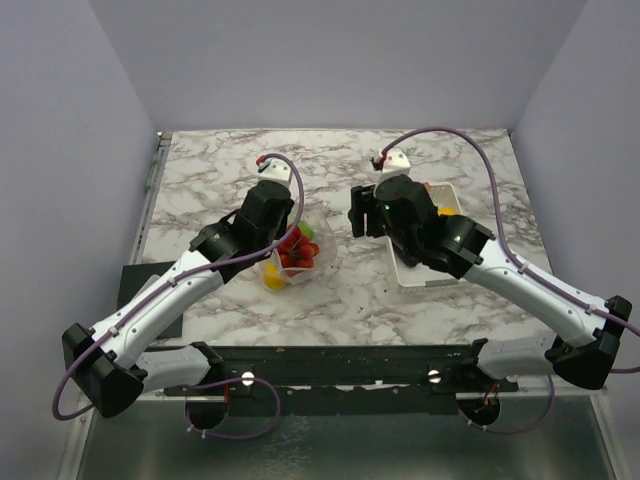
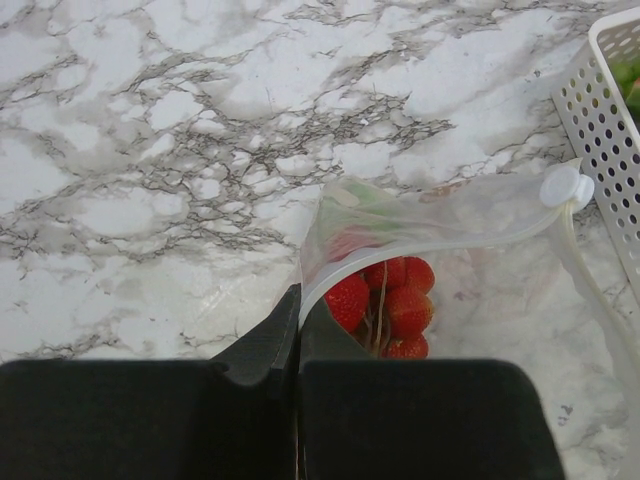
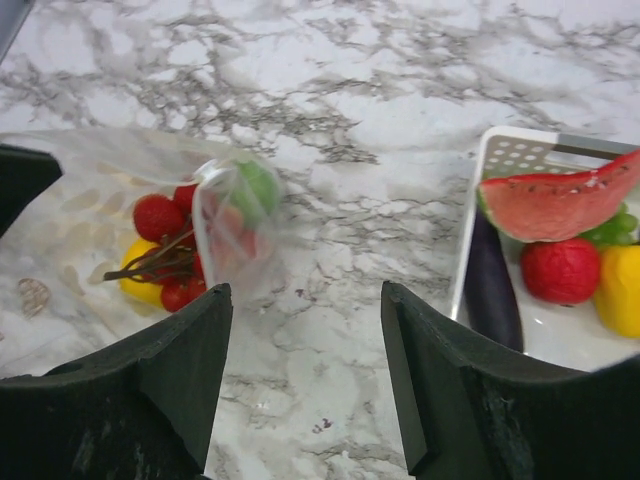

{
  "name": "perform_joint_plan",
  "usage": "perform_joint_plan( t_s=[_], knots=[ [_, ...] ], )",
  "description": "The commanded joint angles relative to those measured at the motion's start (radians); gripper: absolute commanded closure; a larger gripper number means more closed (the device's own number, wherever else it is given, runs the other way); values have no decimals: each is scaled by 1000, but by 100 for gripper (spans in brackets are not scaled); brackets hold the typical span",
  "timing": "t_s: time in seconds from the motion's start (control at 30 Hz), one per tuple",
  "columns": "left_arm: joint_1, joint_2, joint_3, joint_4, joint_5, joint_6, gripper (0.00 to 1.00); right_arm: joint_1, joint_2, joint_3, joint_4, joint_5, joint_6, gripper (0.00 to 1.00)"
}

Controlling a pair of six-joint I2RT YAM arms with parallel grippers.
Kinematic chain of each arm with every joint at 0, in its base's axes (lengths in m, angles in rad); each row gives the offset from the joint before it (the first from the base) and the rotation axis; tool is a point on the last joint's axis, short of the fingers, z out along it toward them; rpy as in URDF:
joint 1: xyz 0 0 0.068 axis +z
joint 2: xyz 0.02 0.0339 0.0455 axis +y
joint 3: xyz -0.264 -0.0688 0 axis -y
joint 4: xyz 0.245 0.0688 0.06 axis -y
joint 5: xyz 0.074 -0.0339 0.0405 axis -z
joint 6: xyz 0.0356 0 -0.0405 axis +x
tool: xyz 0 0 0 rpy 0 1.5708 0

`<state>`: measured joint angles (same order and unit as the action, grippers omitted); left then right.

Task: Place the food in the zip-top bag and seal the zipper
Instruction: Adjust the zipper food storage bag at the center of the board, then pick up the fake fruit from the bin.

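Film, thin and limp, is what the zip-top bag is made of: it sags on the marble surface near the middle, left of the white basket, and will crumple or slide at any push. The left pincer is clamped tight on the bag's edge next to the mouth, pinning it. The zipper curves away from that grip as a whitish strip with a round slider at its far end. It looks like the only firm part, so it is the best place to hold.

Red berries and a lemon lie inside with a green piece. They are probably light, hard toys that roll easily.

The right pincer hangs above bare marble between bag and basket, jaws wide and holding nothing. In the basket lie a watermelon slice, a purple piece, a round red fruit and yellow and green bits. The slice is broad, and gripping it across its flat faces looks safest. The smooth round fruits may squirt out of the jaws.
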<state>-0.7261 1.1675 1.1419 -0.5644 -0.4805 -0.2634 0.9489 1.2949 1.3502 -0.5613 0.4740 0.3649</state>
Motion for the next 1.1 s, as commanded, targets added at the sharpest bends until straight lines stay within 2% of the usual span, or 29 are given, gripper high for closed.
perform_joint_plan(
  t_s=[0.0,0.43,0.7,1.07],
  knots=[
    [9,-34,-8,34,20,12,100,-55,-38,12,-69,89,-45,33],
    [14,-61,-19,42,30,15,100,-322,-50,-76,-67,46,-76,31],
    [16,-74,-22,45,36,17,100,-488,3,-152,-23,19,-61,26],
    [20,-91,-27,51,42,17,100,-597,147,-192,34,23,-79,25]
  ],
)
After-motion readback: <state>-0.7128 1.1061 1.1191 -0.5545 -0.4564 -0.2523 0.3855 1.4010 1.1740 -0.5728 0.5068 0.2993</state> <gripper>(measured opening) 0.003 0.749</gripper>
